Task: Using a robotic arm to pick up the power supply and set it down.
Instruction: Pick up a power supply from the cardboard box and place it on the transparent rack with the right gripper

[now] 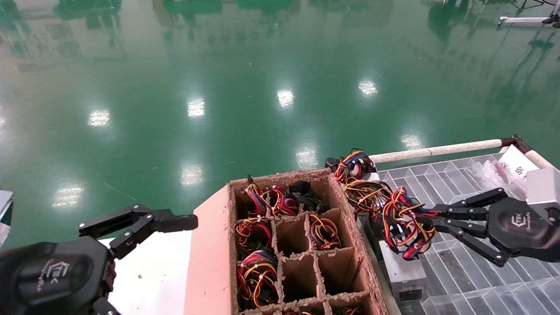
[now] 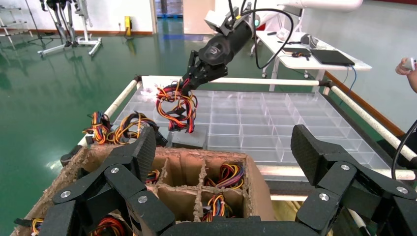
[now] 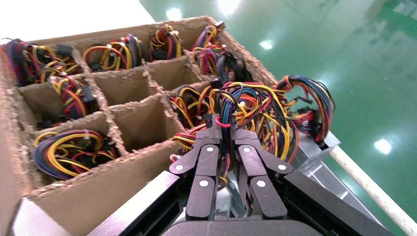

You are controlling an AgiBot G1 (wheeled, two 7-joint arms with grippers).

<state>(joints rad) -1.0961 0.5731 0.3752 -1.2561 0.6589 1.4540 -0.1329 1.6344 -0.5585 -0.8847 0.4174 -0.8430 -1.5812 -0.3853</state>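
One black two-finger right gripper (image 1: 431, 218) was clamped on the wire bundle of one silver-grey metal power supply (image 1: 404, 273) over the clear plastic tray (image 1: 481, 280). One black left gripper (image 1: 175, 221) hung with fingers spread beside one brown cardboard divider box (image 1: 297, 245).

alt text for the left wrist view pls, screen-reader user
Across a clear plastic grid tray, the right gripper pinches the coloured wire bundle of a silver-grey power supply resting on the tray. In the foreground the left gripper hangs open over a partitioned cardboard box holding more wire bundles.
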